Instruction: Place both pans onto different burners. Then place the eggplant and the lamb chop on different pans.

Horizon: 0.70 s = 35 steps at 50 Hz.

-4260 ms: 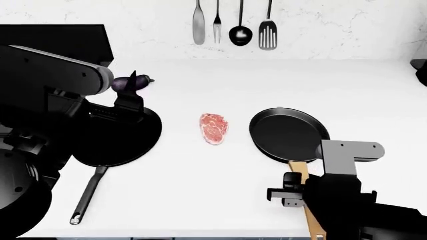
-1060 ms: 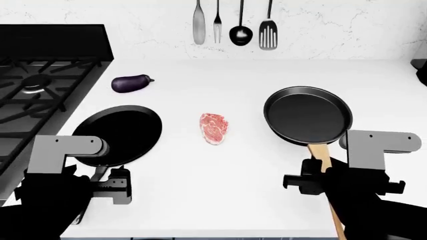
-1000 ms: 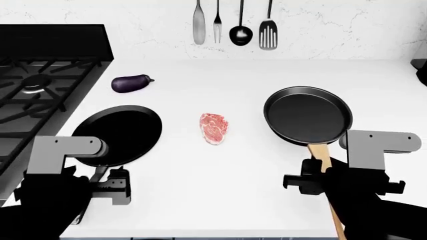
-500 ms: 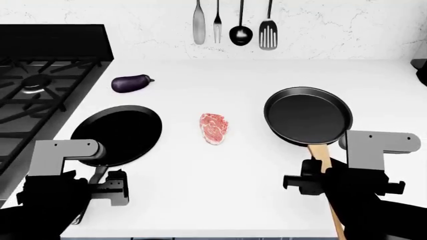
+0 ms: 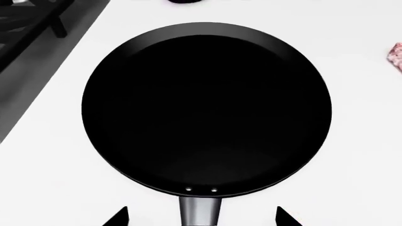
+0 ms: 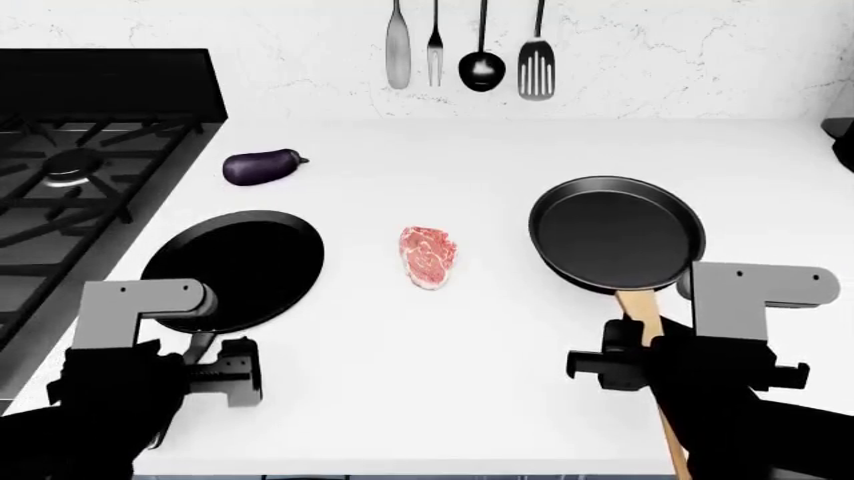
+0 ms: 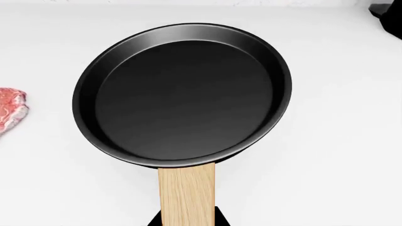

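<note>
A flat black pan (image 6: 238, 268) (image 5: 206, 108) lies on the white counter, its thin handle (image 5: 199, 213) pointing toward me. My left gripper (image 5: 199, 219) (image 6: 214, 372) is open, its fingertips wide apart on either side of that handle. My right gripper (image 7: 187, 220) (image 6: 627, 362) is shut on the wooden handle (image 7: 186, 195) of the deeper pan (image 7: 183, 94) (image 6: 617, 232), which looks raised off the counter. The eggplant (image 6: 263, 166) lies near the stove. Between the pans lies the lamb chop (image 6: 427, 256) (image 7: 11, 109). A burner (image 6: 64, 166) shows under the grates at far left.
The black gas stove (image 6: 80, 190) fills the left side, with a raised back panel (image 6: 107, 85). Several utensils (image 6: 462, 48) hang on the wall behind the counter. A dark object (image 6: 841, 140) sits at the right edge. The counter's front edge is close to both arms.
Over four seconds my left arm came back from near the eggplant to the flat pan's handle, and my right gripper lifted the wooden-handled pan. In the last second, the left arm crept slightly right.
</note>
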Motion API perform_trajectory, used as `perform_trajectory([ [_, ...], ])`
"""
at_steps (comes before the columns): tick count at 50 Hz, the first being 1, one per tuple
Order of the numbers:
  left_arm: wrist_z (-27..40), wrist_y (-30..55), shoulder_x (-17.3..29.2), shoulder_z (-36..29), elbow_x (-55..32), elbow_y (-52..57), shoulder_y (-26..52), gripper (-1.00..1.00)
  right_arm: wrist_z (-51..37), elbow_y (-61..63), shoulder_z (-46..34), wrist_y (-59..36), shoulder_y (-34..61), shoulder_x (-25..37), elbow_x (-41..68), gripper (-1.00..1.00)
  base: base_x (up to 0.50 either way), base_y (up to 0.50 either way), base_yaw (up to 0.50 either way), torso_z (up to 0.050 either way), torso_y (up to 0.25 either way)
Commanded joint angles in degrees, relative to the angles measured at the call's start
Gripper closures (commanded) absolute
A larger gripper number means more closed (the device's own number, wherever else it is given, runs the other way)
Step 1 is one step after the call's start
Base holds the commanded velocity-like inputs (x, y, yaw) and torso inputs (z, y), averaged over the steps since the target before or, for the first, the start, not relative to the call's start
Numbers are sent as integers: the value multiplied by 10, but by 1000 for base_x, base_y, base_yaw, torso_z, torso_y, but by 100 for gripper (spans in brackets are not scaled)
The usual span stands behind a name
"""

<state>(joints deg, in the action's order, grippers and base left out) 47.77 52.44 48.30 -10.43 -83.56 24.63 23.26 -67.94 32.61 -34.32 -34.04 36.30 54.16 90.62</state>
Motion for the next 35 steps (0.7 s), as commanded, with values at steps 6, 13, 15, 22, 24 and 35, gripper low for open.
perform_trajectory([
  [6, -21, -8, -10, -18, 25, -26, -24, -100, -2, -2, 20, -1, 15, 2, -19, 100, 2, 0, 0, 0, 0],
  [13, -18, -2, -8, -29, 34, -15, -22, 100, -3, -1, 22, 1, 14, 3, -19, 100, 0, 0, 0, 0, 0],
  [15, -19, 1, -8, -33, 36, -11, -19, 100, -2, -1, 22, 2, 13, 3, -19, 100, 5, 0, 0, 0, 0],
  [22, -43, 9, -10, -51, 52, 5, -3, 100, -4, -2, 22, 1, 15, 3, -17, 100, 0, 0, 0, 0, 0],
  [24, -47, 8, -12, -53, 55, 7, 0, 100, -5, -1, 22, 1, 16, 3, -16, 100, 0, 0, 0, 0, 0],
  [35, -39, -3, -6, -39, 57, 11, 5, 100, -4, 2, 25, 3, 15, 6, -16, 100, 1, 0, -1, 0, 0],
])
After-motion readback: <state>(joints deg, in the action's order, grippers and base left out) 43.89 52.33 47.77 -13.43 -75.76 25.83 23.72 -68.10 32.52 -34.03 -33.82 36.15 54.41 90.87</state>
